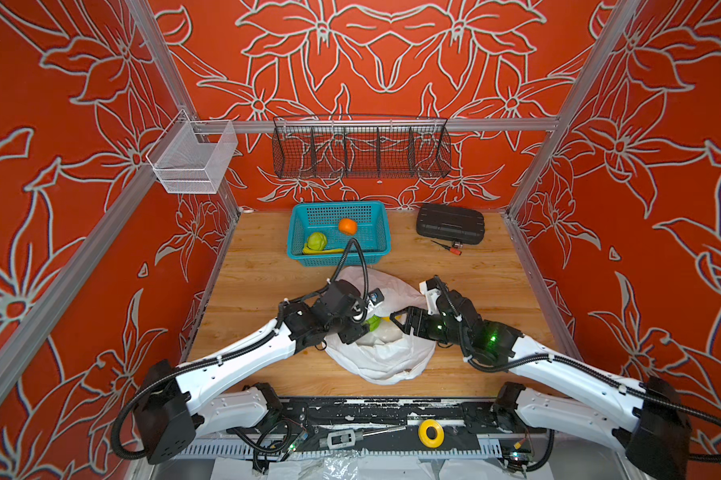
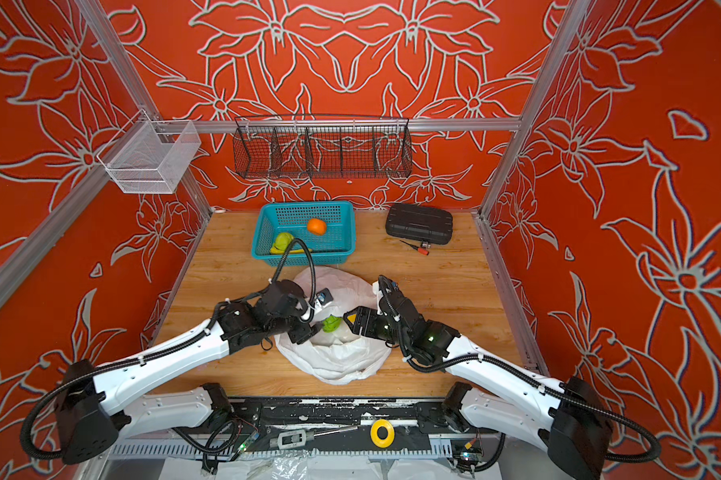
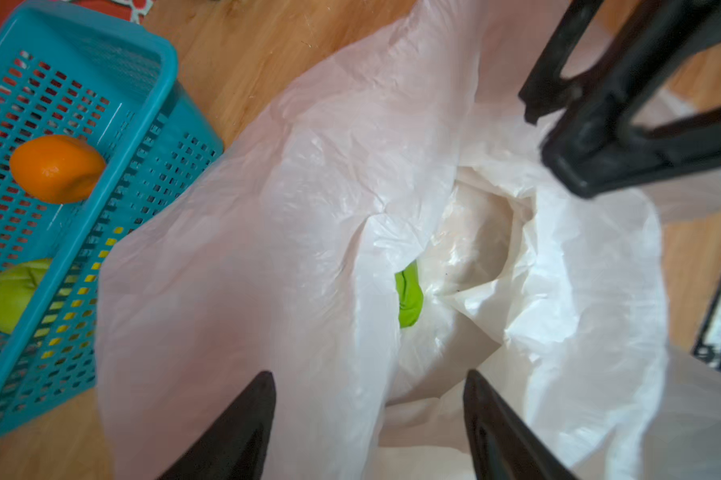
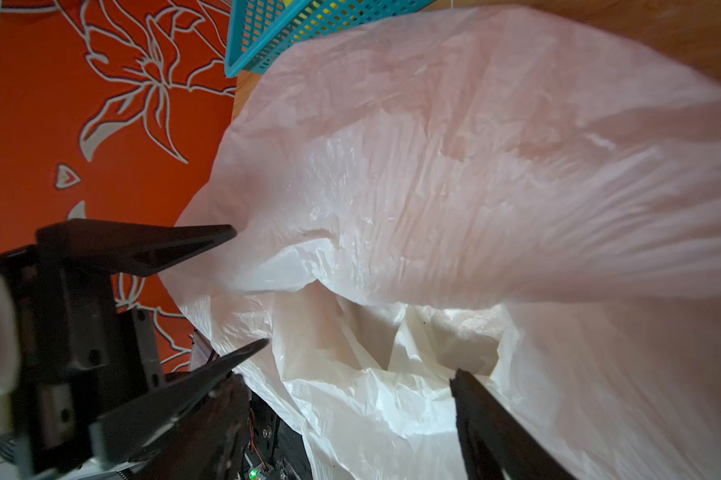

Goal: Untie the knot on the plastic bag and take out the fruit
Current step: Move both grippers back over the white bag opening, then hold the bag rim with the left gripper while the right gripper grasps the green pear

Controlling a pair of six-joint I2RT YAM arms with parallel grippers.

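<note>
The plastic bag had a green fruit inside. The basket behind it held an orange and a pale fruit. The left gripper and right gripper both gaped.

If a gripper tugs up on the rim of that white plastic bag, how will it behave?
Likely floppy: the plastic bag lies slumped in loose crumpled folds. Probably thin and light, since it looks translucent; a tug may lift only film. The green fruit in its open mouth could roll.

No legible text, labels, brands or numbers, small grey display at the front too blurred
</note>
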